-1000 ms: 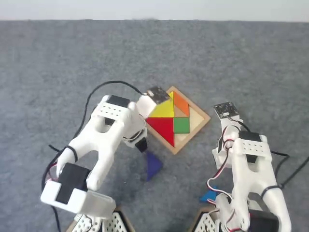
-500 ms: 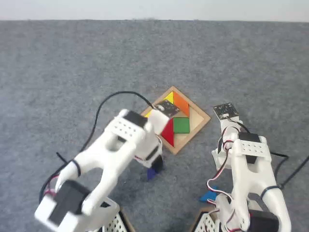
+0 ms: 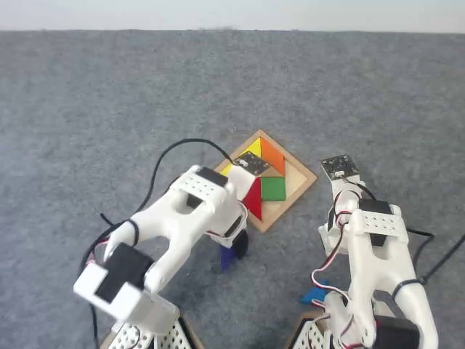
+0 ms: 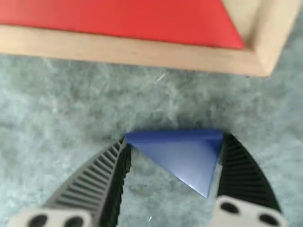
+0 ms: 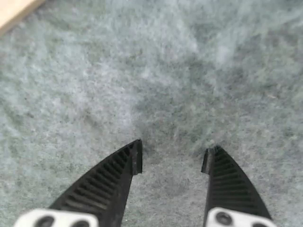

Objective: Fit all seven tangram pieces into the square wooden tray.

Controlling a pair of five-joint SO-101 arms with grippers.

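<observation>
Now — left jaws grip blue triangle (image 4: 184,158) near tray (image 4: 142,52) edge | right jaws parted, empty — over carpet (image 5: 189,71).

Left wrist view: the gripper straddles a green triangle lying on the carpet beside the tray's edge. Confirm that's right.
Not right in one respect: the triangle is blue, not green. The left wrist view shows it between the fingers of the left gripper, lying on the carpet beside the tray edge.
</observation>
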